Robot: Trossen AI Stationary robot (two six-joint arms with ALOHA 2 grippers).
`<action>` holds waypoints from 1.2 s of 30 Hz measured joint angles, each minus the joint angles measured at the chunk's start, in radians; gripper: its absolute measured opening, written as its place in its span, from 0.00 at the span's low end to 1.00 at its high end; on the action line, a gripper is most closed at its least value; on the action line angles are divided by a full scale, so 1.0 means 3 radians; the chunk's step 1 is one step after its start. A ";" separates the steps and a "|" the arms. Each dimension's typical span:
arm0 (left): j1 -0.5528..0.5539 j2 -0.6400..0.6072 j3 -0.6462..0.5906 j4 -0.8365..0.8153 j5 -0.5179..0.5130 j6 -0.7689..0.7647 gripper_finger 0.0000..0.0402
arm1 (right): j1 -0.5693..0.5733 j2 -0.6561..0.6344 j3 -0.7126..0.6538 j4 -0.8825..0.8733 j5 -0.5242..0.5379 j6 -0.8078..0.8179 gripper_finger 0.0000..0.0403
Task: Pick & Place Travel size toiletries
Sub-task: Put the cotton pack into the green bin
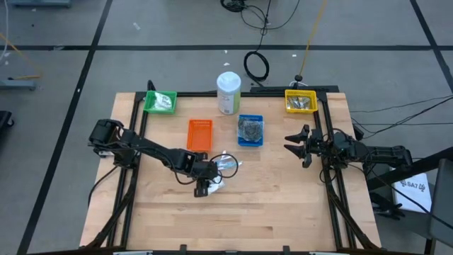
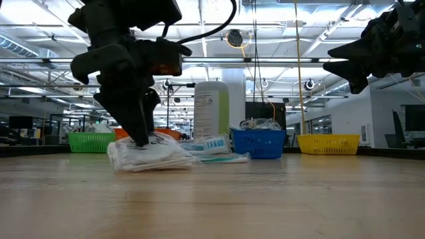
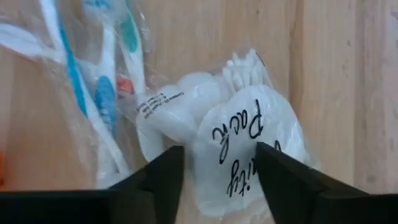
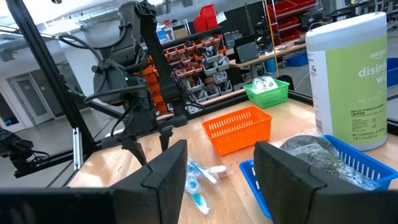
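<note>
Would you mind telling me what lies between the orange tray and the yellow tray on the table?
In the high view, the blue tray, holding dark items, lies between the orange tray and the yellow tray. The white bottle stands just behind that line.

clear white-filled sachet flat on table | toothbrush sachet touching beside

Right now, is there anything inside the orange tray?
No: in the high view the orange tray shows only its own bare ribbed floor, with no item lying in it.
</note>
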 joint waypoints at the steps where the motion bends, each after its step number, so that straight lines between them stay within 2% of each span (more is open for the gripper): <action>1: 0.0000 0.0000 0.0000 -0.0002 0.0028 -0.0001 0.44 | 0.0000 0.0000 -0.0001 0.0000 0.0000 0.0000 0.44; 7: 0.0000 -0.0003 0.0000 0.0001 0.0121 0.0043 0.21 | 0.0001 0.0000 0.0000 0.0000 0.0000 0.0000 0.44; 13: 0.0037 -0.0087 0.0065 -0.0095 0.0293 0.0263 0.04 | 0.0001 0.0000 0.0000 0.0000 0.0000 0.0000 0.44; 15: 0.0071 -0.0123 0.0164 -0.0109 0.0391 0.0276 0.01 | 0.0000 0.0002 -0.0001 0.0000 0.0000 0.0000 0.44; 22: 0.0131 -0.0364 0.0648 -0.0582 0.0423 0.0248 0.04 | 0.0000 0.0036 -0.0001 0.0019 0.0001 0.0000 0.43; 25: 0.0135 -0.0495 0.0890 -0.0937 0.0139 0.0311 0.01 | 0.0001 0.0055 0.0000 0.0027 0.0000 0.0000 0.43; 31: 0.0263 -0.0805 0.1231 -0.1775 -0.0929 0.0311 0.04 | 0.0001 0.0080 0.0000 -0.0002 0.0000 0.0000 0.44; 34: 0.0434 -0.1039 0.1249 -0.2051 -0.1469 0.0250 0.05 | 0.0001 0.0081 0.0000 0.0001 0.0000 0.0000 0.43; 36: 0.0643 -0.1208 0.1242 -0.2139 -0.1681 0.0166 0.03 | 0.0001 0.0081 0.0000 0.0001 0.0000 0.0000 0.43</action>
